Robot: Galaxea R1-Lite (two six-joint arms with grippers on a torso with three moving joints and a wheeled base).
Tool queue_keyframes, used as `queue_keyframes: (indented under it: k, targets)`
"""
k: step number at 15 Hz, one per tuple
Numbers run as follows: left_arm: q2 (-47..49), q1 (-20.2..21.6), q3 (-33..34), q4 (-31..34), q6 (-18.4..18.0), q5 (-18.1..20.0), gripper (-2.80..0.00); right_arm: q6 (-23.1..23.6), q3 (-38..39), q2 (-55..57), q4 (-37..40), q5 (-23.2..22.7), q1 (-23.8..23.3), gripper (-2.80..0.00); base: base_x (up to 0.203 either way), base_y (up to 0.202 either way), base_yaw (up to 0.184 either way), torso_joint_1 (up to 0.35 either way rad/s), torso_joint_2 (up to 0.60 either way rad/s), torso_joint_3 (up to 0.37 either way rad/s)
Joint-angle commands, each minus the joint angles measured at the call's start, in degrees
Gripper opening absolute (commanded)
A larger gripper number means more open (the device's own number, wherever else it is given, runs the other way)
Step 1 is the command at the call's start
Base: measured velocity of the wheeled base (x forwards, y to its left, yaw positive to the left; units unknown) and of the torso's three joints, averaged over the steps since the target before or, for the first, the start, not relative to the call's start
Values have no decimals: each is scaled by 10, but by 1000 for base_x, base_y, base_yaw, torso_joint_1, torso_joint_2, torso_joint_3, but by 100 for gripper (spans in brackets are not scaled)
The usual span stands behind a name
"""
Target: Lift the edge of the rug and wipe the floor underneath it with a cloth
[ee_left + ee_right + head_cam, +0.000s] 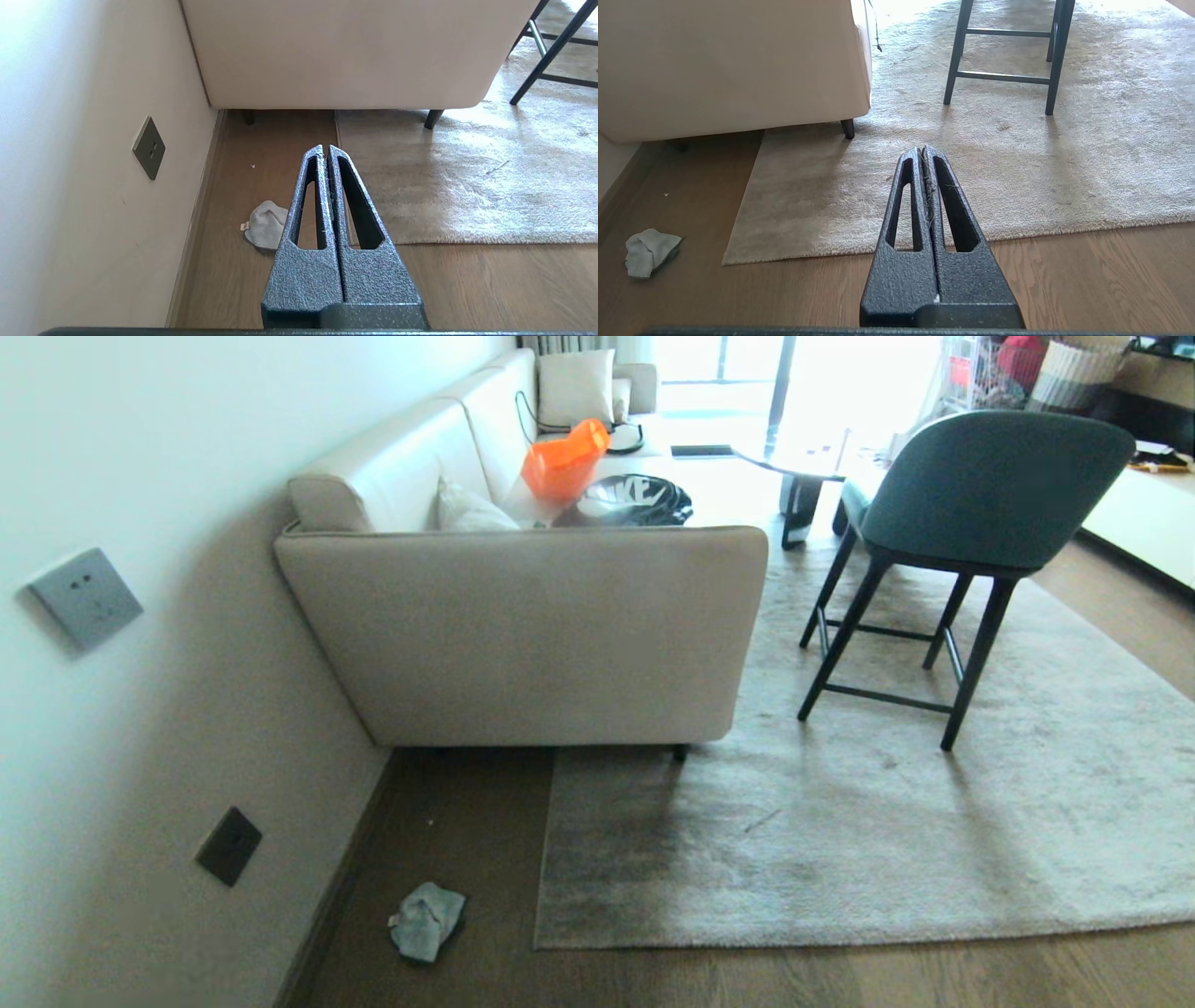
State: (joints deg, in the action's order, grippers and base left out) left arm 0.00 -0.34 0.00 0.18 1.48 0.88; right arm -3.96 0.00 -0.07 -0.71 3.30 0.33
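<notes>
We found the rug [868, 831] lying flat on the floor [467, 821], its long axis running away from us toward the bright window end of the room, its near edge straight and running across the floor planks. Its near left corner sat just beside the cloth [427, 920], which lay crumpled on bare floor between the rug's left edge and the baseboard, apart from the rug.

We held the left gripper [325, 148] above the floor, its fingers pressed together and holding nothing, pointing toward the sofa [532, 625] over the strip of floor by the rug's left edge. The right gripper [923, 149] hung likewise, fingers pressed together and empty, aimed over the rug's near edge.

An orange bag [563, 462] and a black bag [633, 500] sat on the sofa seat; we could not see their contents. A green chair [952, 523] stood on the rug.
</notes>
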Motion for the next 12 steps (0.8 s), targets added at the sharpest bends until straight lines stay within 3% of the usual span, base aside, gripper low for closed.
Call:
queue_keyframes:
  k: [1,4,12]
  targets:
    - [0,0,0,0,0,0,-280,1,0,1,1,0,0,-280,0,0,0,0,0,0]
    - [0,0,0,0,0,0,-280,1,0,1,1,0,0,-280,0,0,0,-5,-48,-63]
    - [0,0,0,0,0,0,-280,1,0,1,2,0,0,-280,0,0,0,-1,-387,-390]
